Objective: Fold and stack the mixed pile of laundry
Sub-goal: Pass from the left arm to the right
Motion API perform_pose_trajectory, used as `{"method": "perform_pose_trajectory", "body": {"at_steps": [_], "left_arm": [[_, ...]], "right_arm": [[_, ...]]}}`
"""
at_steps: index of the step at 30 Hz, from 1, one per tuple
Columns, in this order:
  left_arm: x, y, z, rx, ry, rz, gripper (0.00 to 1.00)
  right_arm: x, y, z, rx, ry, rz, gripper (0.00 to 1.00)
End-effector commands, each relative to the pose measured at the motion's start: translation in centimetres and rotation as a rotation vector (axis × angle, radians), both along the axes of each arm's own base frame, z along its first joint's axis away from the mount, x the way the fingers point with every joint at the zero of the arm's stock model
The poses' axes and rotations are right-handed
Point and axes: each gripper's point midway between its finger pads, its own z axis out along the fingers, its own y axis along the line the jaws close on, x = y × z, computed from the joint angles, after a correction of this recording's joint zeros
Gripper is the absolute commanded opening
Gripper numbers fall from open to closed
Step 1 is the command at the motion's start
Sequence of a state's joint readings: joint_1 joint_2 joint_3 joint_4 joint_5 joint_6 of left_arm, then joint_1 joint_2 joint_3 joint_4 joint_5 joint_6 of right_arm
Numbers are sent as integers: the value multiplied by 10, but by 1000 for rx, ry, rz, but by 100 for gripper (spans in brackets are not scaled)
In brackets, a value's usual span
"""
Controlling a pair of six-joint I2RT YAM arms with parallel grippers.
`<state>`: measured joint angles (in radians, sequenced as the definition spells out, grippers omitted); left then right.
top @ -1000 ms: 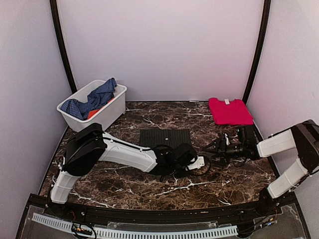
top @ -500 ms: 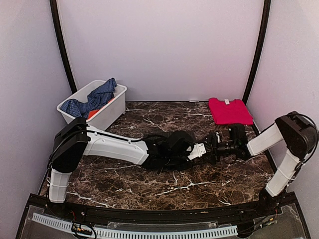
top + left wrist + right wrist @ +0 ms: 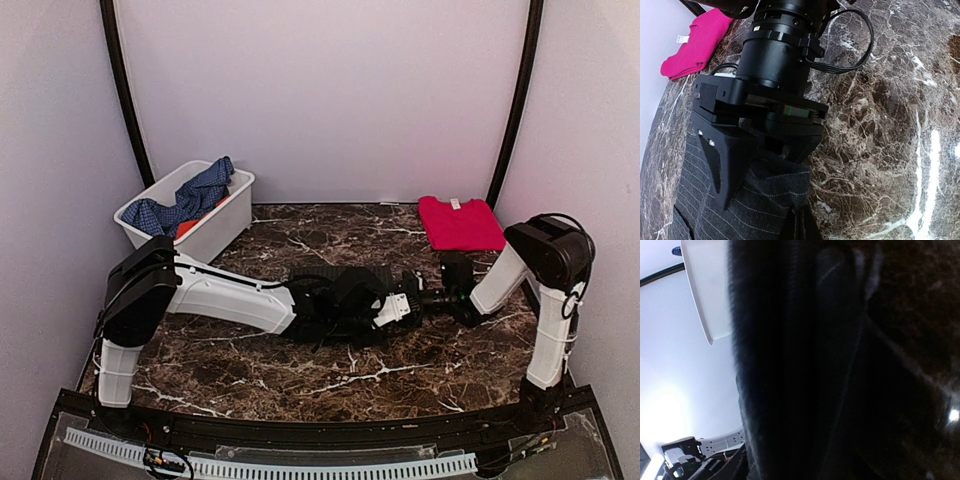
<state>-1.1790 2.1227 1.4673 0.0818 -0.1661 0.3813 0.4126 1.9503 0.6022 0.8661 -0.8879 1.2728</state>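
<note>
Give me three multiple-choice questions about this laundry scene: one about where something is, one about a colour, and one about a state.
1. Where is the blue checked garment? A in the bin; B on a hanger; C on a chair.
2. What colour is the bin? A grey; B white; C blue.
3. How does the red shirt lie? A crumpled; B hanging; C folded flat.
Answers: 1 A, it is heaped between the bin's walls; 2 B, its walls and rim are white; 3 C, it lies as a neat flat rectangle.
</note>
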Motion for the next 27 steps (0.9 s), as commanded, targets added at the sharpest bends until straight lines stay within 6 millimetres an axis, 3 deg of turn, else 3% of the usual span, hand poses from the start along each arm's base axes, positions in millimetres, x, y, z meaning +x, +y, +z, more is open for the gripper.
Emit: {"method": "perform_pose_trajectory", "body": {"at_steps": [1, 5, 10, 13, 15, 17, 18, 21, 27], "left_arm": [[-10, -3, 46, -99, -38, -53, 0], [-18, 0, 48, -110, -41, -86, 0], [-25, 2, 47, -117, -32, -114, 0], [-25, 3, 46, -113, -40, -114, 0], [-24, 5, 47, -109, -42, -108, 0], [-22, 8, 51, -111, -42, -85, 11], [-21, 11, 50, -110, -39, -64, 15], [-18, 23, 71, -161, -38, -5, 43], [-9, 65, 90, -246, -10, 131, 74]], "right_arm": [[3, 15, 9, 117, -10, 51, 49], [-4, 20, -2, 117, 32, 93, 48], [0, 26, 1, 79, 20, 128, 45], [3, 28, 2, 60, 20, 138, 32], [3, 27, 3, 47, 24, 142, 16], [1, 24, 3, 28, 32, 144, 0], [0, 21, 3, 12, 30, 142, 0], [-2, 8, 7, -70, 6, 146, 0], [-1, -37, 20, -379, -67, 180, 0]]}}
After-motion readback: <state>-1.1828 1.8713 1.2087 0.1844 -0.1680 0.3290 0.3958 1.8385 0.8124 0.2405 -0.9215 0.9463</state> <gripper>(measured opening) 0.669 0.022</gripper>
